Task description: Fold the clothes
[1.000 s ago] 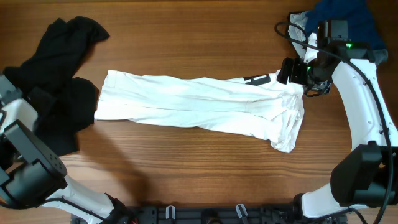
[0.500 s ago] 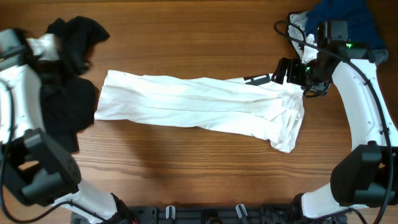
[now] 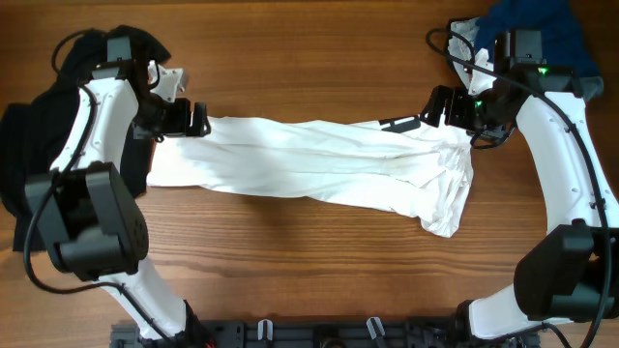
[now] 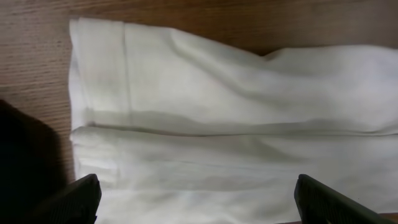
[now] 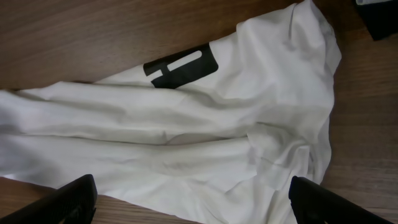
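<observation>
Overhead: white garment lies mid-bench as a long strip folded lengthwise, with its right end bunched. Left hand sits over the upper-left corner. Right hand sits over the upper-right, by the black lettering. Black garment lies beside the left end.
Left wrist: hand wide, empty, hem below.
Right wrist: wide too, nothing held.
Risk: pinching only the top layer would spill the fold, and the bunched end could skew the next fold.

You're looking at: table smooth brown wood, low sheen. Then white garment soft matt cloth, creased, black print flat. Also black garment, navy garment matt cloth too. Last, right arm shell glossy white plastic, joints matt black.
</observation>
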`<state>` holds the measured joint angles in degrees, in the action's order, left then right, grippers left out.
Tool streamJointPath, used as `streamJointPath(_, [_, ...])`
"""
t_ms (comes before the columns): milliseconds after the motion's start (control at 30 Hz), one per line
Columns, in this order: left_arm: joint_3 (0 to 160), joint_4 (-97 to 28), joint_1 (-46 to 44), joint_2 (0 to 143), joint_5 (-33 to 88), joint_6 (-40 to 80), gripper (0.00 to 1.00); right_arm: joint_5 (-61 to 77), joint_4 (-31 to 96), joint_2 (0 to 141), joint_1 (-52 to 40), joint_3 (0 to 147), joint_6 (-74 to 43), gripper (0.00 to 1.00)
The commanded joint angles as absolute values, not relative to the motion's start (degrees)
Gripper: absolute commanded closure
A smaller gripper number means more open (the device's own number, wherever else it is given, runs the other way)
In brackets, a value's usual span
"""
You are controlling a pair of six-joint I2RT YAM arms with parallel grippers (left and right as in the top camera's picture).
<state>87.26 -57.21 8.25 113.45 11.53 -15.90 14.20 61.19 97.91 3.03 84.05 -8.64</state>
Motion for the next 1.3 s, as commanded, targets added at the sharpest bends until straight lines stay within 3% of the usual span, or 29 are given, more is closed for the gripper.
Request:
streamJointPath(0, [87.22, -57.25, 8.91, 116.29, 4.32, -19.31, 0.0, 15.51, 60.88, 97.71, 2.85, 84.64, -7.44, 0.01])
streamJointPath(667, [87.22, -55.66, 15.03, 121.67, 4.54, -17.85, 0.03, 14.87, 60.42, 97.71, 2.85, 84.64, -5.93, 0.0])
streamJointPath(1267, [92.01, -58.39, 11.66, 120.14, 7.29, -17.85, 0.02, 14.68, 60.47, 97.71, 2.85, 84.64, -4.49, 0.0])
